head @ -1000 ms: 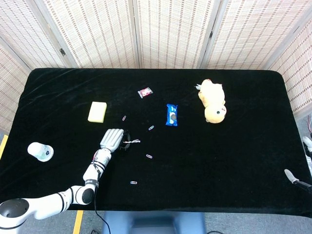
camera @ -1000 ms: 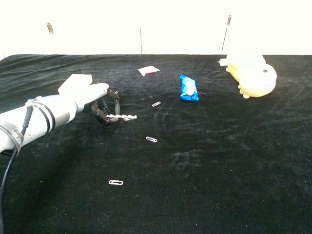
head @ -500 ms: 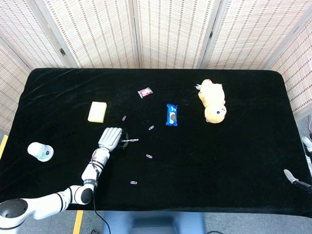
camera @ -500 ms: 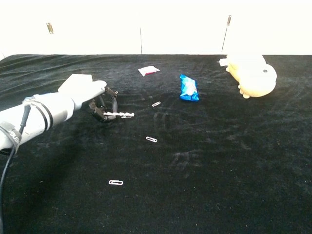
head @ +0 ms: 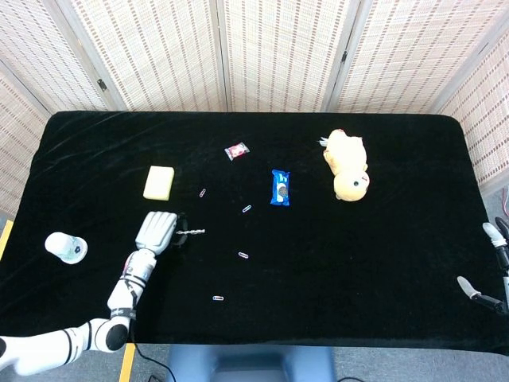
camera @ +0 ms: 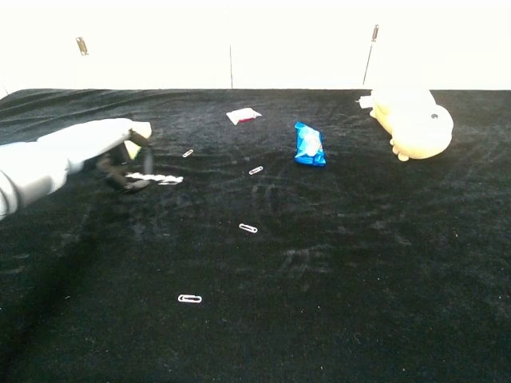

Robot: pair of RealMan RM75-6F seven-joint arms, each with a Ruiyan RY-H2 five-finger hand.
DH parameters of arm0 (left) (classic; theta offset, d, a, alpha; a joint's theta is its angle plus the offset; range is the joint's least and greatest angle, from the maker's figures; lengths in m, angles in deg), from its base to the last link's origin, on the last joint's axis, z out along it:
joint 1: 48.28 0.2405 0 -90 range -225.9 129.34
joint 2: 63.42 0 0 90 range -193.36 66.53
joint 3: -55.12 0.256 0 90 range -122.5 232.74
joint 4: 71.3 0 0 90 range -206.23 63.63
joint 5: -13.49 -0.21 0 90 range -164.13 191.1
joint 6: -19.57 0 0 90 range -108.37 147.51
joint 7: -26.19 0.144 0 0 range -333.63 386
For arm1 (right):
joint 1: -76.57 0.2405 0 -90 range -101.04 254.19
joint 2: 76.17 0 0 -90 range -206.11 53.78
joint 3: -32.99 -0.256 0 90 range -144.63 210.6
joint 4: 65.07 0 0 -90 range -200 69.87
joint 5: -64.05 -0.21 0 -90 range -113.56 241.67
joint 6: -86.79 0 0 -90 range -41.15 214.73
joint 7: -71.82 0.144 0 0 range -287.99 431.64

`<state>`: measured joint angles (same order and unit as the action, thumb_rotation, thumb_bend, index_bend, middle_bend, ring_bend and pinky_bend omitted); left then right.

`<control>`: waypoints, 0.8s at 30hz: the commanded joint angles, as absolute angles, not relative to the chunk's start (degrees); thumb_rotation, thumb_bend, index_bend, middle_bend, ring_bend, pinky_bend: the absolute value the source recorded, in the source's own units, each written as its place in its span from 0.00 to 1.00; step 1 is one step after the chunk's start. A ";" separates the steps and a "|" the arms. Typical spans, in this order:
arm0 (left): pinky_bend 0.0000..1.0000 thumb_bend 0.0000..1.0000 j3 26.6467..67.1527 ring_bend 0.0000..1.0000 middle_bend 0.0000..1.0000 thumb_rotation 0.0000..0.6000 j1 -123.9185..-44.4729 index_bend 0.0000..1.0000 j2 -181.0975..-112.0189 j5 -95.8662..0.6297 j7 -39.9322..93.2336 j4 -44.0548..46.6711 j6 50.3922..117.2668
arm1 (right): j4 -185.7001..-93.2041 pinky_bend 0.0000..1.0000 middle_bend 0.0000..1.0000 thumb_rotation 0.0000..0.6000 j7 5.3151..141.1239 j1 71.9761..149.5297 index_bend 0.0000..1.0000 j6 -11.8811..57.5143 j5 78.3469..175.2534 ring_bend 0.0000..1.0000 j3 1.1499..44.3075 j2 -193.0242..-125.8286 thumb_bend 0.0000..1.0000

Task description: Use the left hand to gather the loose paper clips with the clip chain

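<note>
Left hand (head: 156,231), fingers pinched on the clip chain (camera: 156,178), now drawn back toward the table's left, chain end trailing just off the fingertips. Loose paper clips (camera: 248,228) still scattered well apart on the black cloth (head: 382,263). One clip gathered already, by the look of it; right hand barely in frame, fingers impossible to read.

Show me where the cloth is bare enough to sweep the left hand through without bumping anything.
Bare cloth lies right of the blue packet and below the yellow plush, out to the table edge. It is crowded around the left hand holding the clip chain: loose clips ring it, sponge just above.
</note>
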<state>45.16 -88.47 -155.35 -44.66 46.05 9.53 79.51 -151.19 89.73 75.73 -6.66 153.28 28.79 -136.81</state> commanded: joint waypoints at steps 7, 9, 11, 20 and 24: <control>1.00 0.64 49.09 1.00 1.00 1.00 -83.39 0.81 -150.95 -45.93 50.68 17.72 85.33 | -151.32 0.00 0.00 1.00 89.36 76.83 0.01 -5.64 155.01 0.04 29.26 -136.63 0.24; 1.00 0.64 49.76 1.00 1.00 1.00 -82.37 0.81 -150.36 -46.35 51.49 19.35 86.82 | -151.25 0.00 0.00 1.00 89.53 77.05 0.01 -5.55 155.37 0.03 29.31 -136.54 0.24; 1.00 0.64 50.58 1.00 1.00 1.00 -81.13 0.81 -149.74 -47.27 52.22 21.23 88.72 | -151.17 0.00 0.00 1.00 89.92 77.37 0.00 -5.37 155.83 0.03 29.40 -136.42 0.24; 1.00 0.64 55.51 1.00 1.00 1.00 -76.61 0.81 -148.40 -53.02 56.69 27.48 94.64 | -150.73 0.00 0.00 1.00 91.69 78.76 0.00 -3.75 157.03 0.03 30.00 -135.69 0.24; 1.00 0.64 57.41 1.00 1.00 1.00 -75.13 0.81 -148.34 -55.12 59.06 29.31 96.03 | -150.72 0.00 0.00 1.00 91.81 78.79 0.00 -3.78 157.30 0.03 30.32 -135.57 0.24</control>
